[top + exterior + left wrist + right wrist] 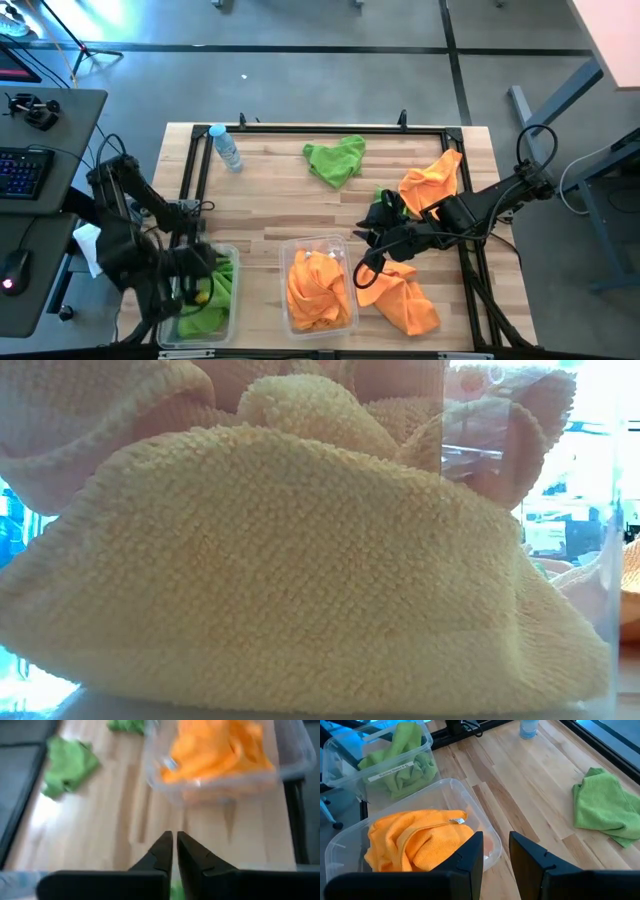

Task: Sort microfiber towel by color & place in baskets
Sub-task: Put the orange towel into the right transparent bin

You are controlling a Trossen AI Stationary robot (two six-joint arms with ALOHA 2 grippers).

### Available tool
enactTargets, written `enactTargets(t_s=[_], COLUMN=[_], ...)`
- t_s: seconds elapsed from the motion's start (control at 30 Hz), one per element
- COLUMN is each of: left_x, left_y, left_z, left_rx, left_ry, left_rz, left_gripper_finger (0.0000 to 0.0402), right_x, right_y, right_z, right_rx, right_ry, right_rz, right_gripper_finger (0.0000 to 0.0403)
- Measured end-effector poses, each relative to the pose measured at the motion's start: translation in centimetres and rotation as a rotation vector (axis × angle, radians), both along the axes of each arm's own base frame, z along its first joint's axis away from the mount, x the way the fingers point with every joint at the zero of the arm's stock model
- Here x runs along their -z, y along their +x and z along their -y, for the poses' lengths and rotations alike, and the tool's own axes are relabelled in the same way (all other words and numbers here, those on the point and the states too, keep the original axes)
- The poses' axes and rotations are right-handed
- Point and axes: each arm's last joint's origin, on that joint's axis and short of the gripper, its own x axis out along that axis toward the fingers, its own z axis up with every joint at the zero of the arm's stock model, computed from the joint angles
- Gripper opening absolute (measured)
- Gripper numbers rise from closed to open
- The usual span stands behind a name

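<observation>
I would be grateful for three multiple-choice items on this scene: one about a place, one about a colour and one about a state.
1. Where is the water bottle?
A. Inside a tub
B. On the table, near the corner on the left arm's side
C. In the right hand

2. What colour are the towels in the middle tub?
A. Green
B. Orange
C. White

3. How is the right hand?
A. Open and empty
B. Shut on a green towel
C. Shut on the bottle

Answers:
1. B, since the water bottle lies on the bare wood of the table, apart from both tubs.
2. B, since the middle tub is filled with orange towels.
3. A, since the right hand shows a clear gap between its fingers with nothing in it.
</observation>
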Motion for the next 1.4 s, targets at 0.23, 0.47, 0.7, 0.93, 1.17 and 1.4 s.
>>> enactTargets(t_s=[0.23, 0.47, 0.7, 0.93, 1.17, 1.4], left_x=[-1.0, 1.3, 3.1, 4.9, 5.2, 5.5], left_y=[-0.4, -1.1, -1.0, 0.6, 1.8, 2.3], left_z=[-4.7, -10.0, -13.7, -16.6, -19.7, -20.8], left_rx=[0.084, 0.118, 0.224, 0.220, 0.076, 0.075], left_ry=[-0.005, -0.041, -0.044, 0.016, 0.070, 0.016], left_rz=[0.206, 0.396, 0.478, 0.404, 0.388, 0.378], left_gripper_finger=[0.0005, 0.0001, 0.0000, 0.0000, 0.0000, 0.0000], right_x=[0.0, -0.1, 0.1, 2.0, 3.6, 4.0], right_y=[0.2, 0.6, 1.2, 3.0, 1.2, -1.4], right_z=[0.5, 1.5, 2.9, 6.0, 9.7, 13.0], right_rx=[0.059, 0.152, 0.236, 0.445, 0.817, 1.104], right_ry=[0.017, 0.043, 0.072, 0.131, 0.146, 0.143], right_rz=[0.017, 0.045, 0.054, -0.002, -0.146, -0.317], right_gripper_finger=[0.0087, 0.0087, 0.0087, 0.0089, 0.0116, 0.0146])
